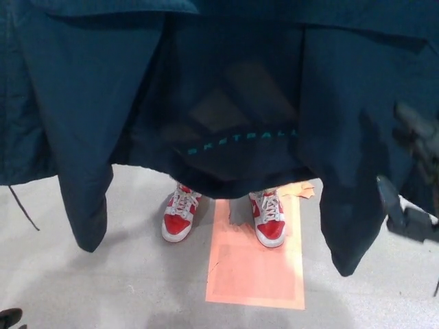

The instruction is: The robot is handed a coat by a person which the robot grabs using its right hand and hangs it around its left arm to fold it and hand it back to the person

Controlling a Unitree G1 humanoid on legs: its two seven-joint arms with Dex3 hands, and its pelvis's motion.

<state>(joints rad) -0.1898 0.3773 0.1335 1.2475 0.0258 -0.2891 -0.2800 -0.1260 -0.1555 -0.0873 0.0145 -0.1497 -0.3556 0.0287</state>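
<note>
On my feed the coat [226,82] hangs spread across the whole upper view, held up from above the picture and clear of the floor [103,288]. One sleeve [89,178] droops on the robot's left and the other sleeve [350,212] on its right. Teal lettering [240,142] runs across the lining. The right hand [410,218] is up at the right edge, blurred, fingers spread and holding nothing, just beside the right sleeve; I cannot tell if it touches. Only a sliver of the left hand [9,318] shows in the bottom corner, and I cannot tell its state. Below the hem stand a person's red shoes [180,216], one on an orange mat [257,274]
</note>
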